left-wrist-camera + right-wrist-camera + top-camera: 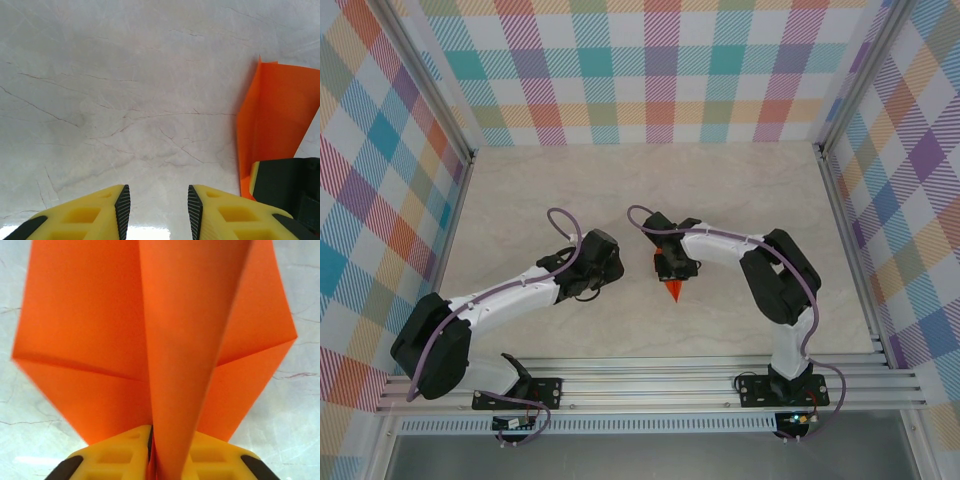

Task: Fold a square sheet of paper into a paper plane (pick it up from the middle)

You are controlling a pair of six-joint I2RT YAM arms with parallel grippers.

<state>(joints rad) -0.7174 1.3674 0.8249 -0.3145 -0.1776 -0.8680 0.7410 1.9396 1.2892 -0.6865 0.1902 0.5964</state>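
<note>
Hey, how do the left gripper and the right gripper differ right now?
The left gripper has its fingers apart with nothing between them; the right gripper has its fingers closed on the folded orange paper. The left gripper faces bare table, the paper off to its side; the right gripper holds it. Both have yellow fingers.

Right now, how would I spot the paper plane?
Start at the pale marble table, near its middle. From the right arm's claw pokes the paper plane, pinched by its centre fold. Unlike the white arm holding it, it is plain bright orange and pointed like a dart.
</note>
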